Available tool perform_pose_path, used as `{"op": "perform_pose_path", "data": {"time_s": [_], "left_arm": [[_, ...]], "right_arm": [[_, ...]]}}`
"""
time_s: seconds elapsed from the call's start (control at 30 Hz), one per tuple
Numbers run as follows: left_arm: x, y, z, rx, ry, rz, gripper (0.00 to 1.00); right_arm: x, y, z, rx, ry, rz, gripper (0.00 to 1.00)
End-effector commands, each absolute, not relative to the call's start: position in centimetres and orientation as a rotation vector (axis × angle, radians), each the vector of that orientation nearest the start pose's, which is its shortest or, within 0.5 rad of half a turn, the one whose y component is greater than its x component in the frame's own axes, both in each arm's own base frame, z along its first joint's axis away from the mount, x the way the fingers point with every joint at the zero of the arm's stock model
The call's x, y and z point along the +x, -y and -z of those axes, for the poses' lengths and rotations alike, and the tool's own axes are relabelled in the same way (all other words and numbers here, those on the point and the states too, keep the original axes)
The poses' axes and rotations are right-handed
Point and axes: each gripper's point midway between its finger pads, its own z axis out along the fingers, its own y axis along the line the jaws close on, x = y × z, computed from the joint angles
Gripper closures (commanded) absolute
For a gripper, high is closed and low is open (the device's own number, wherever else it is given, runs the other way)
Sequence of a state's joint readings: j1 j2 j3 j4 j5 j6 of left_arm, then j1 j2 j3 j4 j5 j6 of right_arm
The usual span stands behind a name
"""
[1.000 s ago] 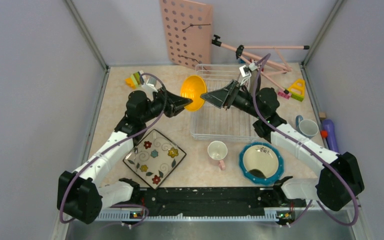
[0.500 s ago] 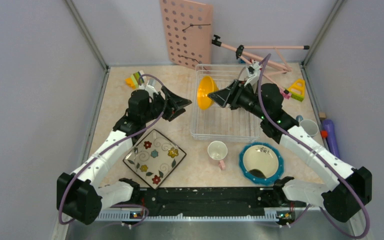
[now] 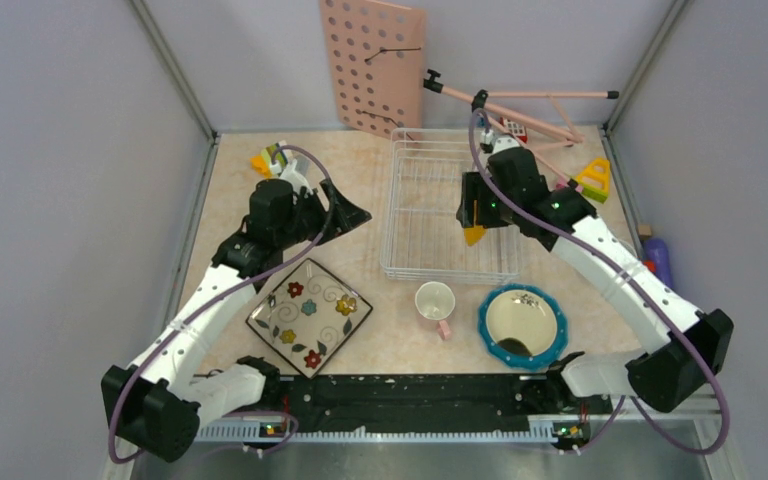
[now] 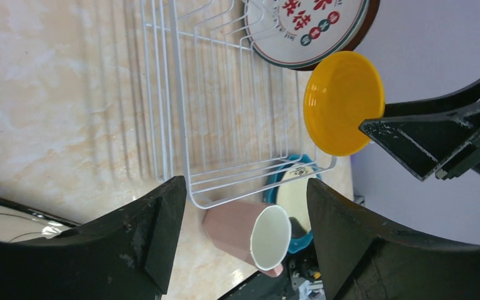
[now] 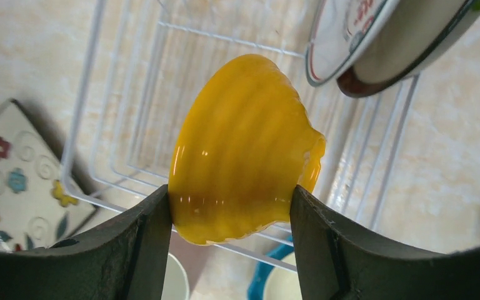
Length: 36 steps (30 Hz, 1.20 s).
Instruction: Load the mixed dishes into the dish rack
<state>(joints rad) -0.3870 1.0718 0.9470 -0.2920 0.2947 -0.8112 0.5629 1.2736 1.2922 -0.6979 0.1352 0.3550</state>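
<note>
My right gripper is clamped on the yellow bowl, a finger pressed to each side. It holds the bowl on edge within the outline of the white wire rack, upper middle of the overhead view, near the brown-rimmed plate standing at the rack's upper end. My left gripper stands open and empty just left of the rack. The floral plate, pink cup and teal dish lie on the table below the rack.

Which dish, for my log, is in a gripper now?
The yellow-orange bowl, in the right gripper over the dish rack; floral plate, pink cup and teal dish lie on the table.
</note>
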Motion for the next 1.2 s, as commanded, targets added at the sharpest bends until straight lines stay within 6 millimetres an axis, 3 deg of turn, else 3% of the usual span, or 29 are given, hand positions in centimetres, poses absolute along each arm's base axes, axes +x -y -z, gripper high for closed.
{"op": "perform_pose_path", "data": {"time_s": [0.0, 0.3, 0.6, 0.93, 1.0, 1.03, 1.1, 1.17], "left_arm": [[28.8, 19.2, -26.4, -0.149, -2.095, 0.925, 0.24], [28.6, 17.7, -25.0, -0.178, -2.130, 0.819, 0.23], [28.2, 17.5, -24.3, -0.146, -2.155, 0.799, 0.23], [27.8, 16.6, -23.5, -0.152, -2.152, 0.752, 0.22], [27.7, 16.5, -23.3, -0.149, -2.159, 0.745, 0.22], [27.6, 16.5, -23.1, -0.148, -2.166, 0.742, 0.22], [27.6, 16.5, -23.0, -0.146, -2.172, 0.741, 0.22], [27.5, 16.6, -22.9, -0.140, -2.175, 0.748, 0.21]], "right_arm": [[30.5, -16.5, -23.2, -0.211, -2.344, -0.140, 0.98], [31.4, -16.4, -19.7, -0.233, -2.437, 0.118, 0.97], [32.4, -15.9, -16.9, -0.211, -2.465, 0.276, 0.95], [33.3, -16.9, -12.8, -0.204, -2.491, 0.366, 0.74], [33.4, -17.2, -11.9, -0.221, -2.503, 0.393, 0.60], [33.3, -17.3, -11.6, -0.227, -2.503, 0.416, 0.41], [33.1, -17.5, -11.5, -0.228, -2.496, 0.459, 0.18], [32.9, -17.9, -11.7, -0.223, -2.494, 0.457, 0.09]]}}
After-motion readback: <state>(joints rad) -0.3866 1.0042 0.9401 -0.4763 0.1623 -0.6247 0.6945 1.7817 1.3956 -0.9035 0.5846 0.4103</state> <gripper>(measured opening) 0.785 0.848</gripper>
